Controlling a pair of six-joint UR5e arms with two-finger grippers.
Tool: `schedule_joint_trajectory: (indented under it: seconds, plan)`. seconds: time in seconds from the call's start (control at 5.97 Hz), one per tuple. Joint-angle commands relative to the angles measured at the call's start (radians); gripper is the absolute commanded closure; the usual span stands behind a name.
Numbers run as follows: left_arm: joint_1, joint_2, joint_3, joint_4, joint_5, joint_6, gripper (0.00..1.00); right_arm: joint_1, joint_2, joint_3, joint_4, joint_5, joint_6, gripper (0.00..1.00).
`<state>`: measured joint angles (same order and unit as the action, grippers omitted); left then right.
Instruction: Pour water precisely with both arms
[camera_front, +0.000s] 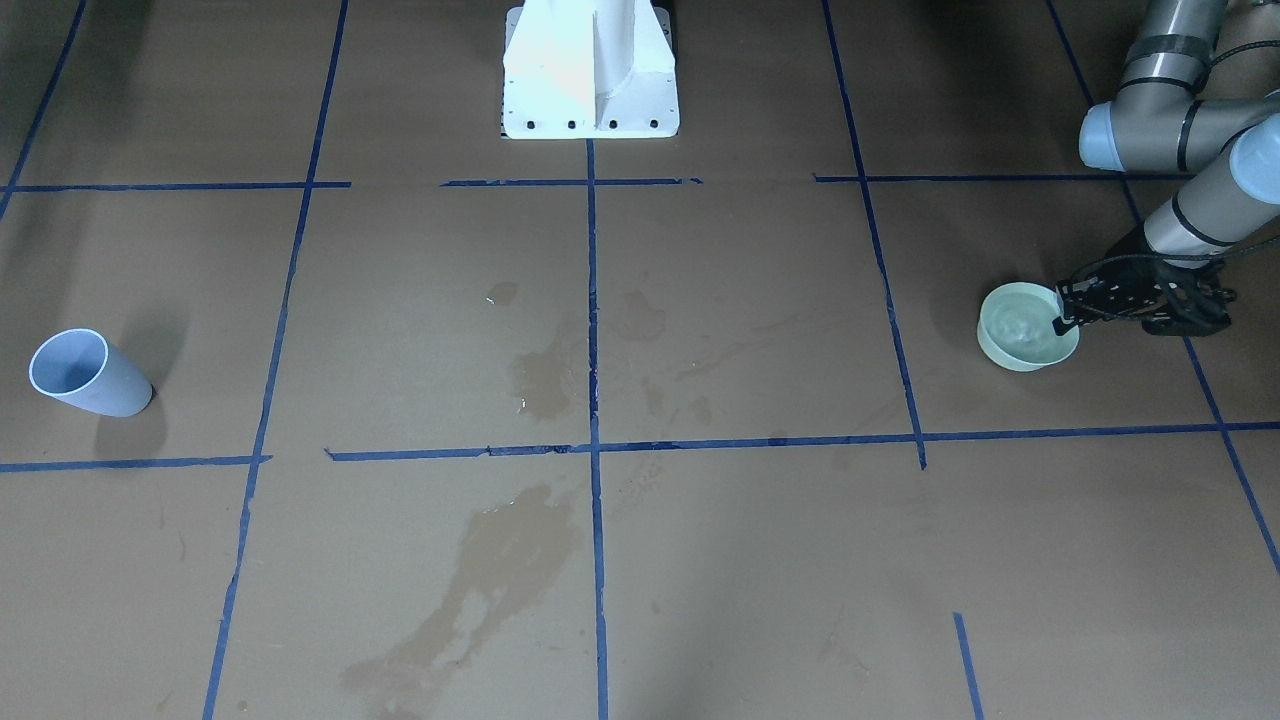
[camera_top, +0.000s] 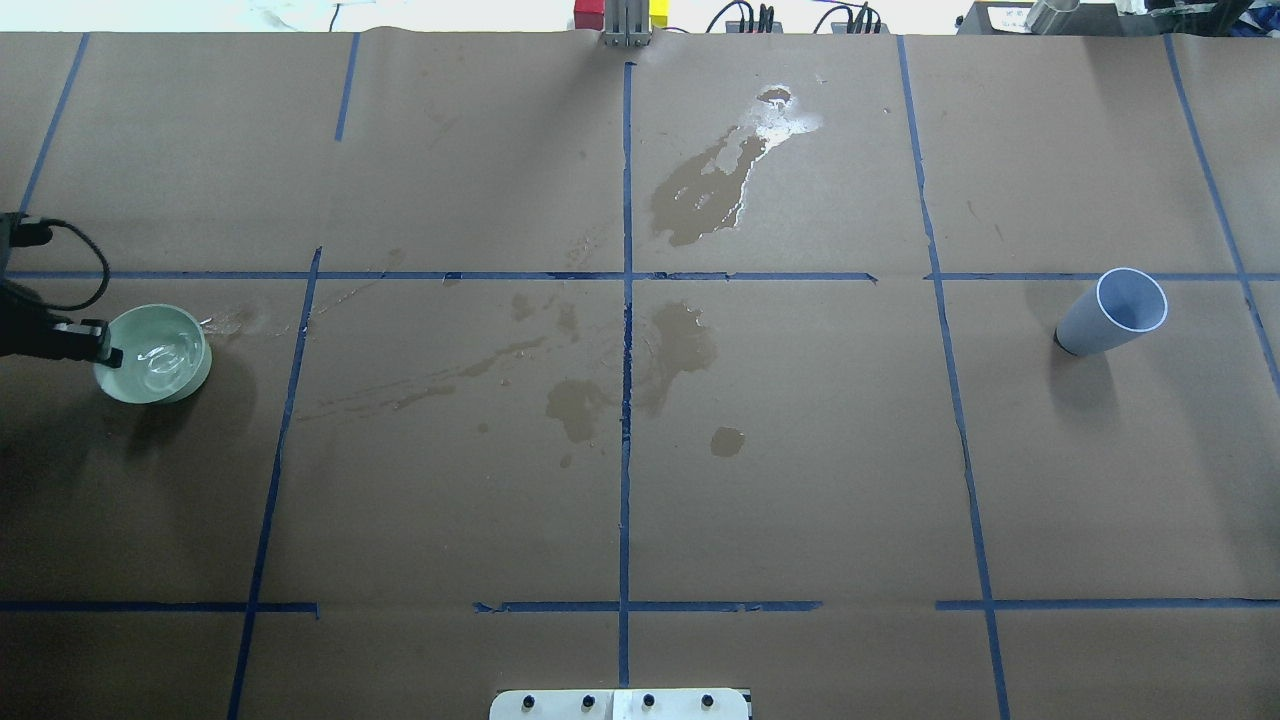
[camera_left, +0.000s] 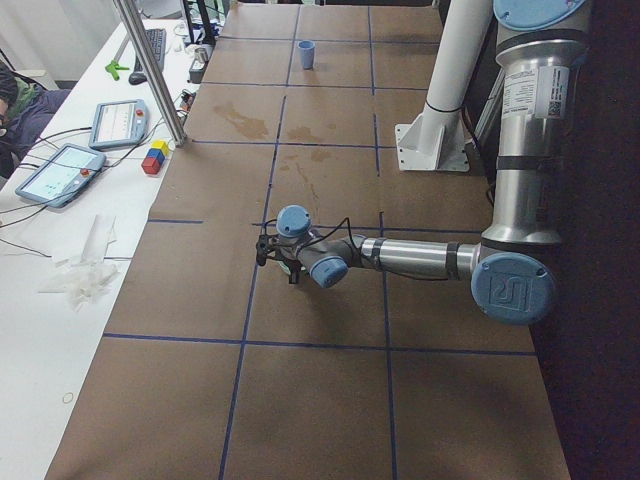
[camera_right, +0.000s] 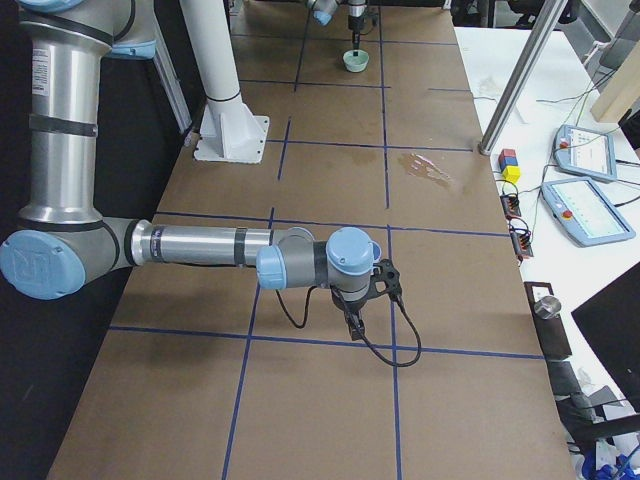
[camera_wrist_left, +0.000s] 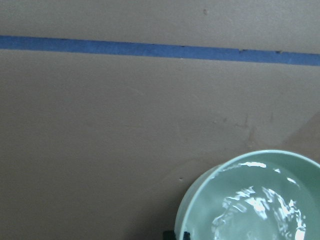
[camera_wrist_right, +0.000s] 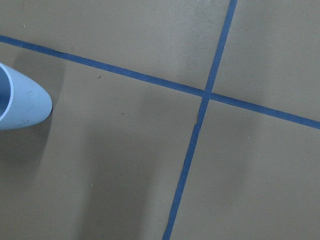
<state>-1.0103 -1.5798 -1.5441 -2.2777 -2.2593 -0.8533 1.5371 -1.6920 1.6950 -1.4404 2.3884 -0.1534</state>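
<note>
A pale green bowl (camera_top: 155, 352) sits at the table's left end and holds clear, rippling water (camera_wrist_left: 260, 210). My left gripper (camera_top: 105, 352) is shut on the bowl's rim, one finger inside and one outside; it also shows in the front view (camera_front: 1065, 322). A light blue cup (camera_top: 1115, 312) stands empty at the far right end and shows at the left edge of the right wrist view (camera_wrist_right: 20, 102). My right gripper (camera_right: 353, 322) hangs low over the paper close to the cup and shows only in the right side view, and it is open.
Brown paper with blue tape lines covers the table. Wet puddles and stains lie near the middle (camera_top: 680, 345) and far middle (camera_top: 715, 185). The white pedestal (camera_front: 590, 70) stands at the robot's edge. A side bench holds tablets and coloured blocks (camera_left: 155, 157).
</note>
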Motion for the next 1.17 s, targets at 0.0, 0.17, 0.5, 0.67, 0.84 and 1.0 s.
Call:
schedule_joint_trajectory:
  seconds: [0.0,0.17,0.5,0.67,0.84,1.0]
  plan:
    - [-0.001,-0.09,-0.112,0.186,-0.013,-0.003,1.0,0.0,0.0,0.0,0.0,0.0,0.0,0.0]
    - [0.001,-0.176,-0.192,0.349,-0.013,-0.028,1.0,0.0,0.0,0.0,0.0,0.0,0.0,0.0]
    - [0.164,-0.418,-0.185,0.519,0.0,-0.241,1.0,0.0,0.0,0.0,0.0,0.0,0.0,0.0]
    - [0.233,-0.522,-0.135,0.52,0.054,-0.353,1.0,0.0,0.0,0.0,-0.002,0.002,0.002,0.0]
    - [0.298,-0.633,-0.041,0.512,0.091,-0.447,1.0,0.0,0.0,-0.002,-0.002,0.0,0.0,0.0]
    - [0.336,-0.711,0.035,0.506,0.136,-0.476,1.0,0.0,0.0,-0.003,-0.002,0.0,0.0,0.0]
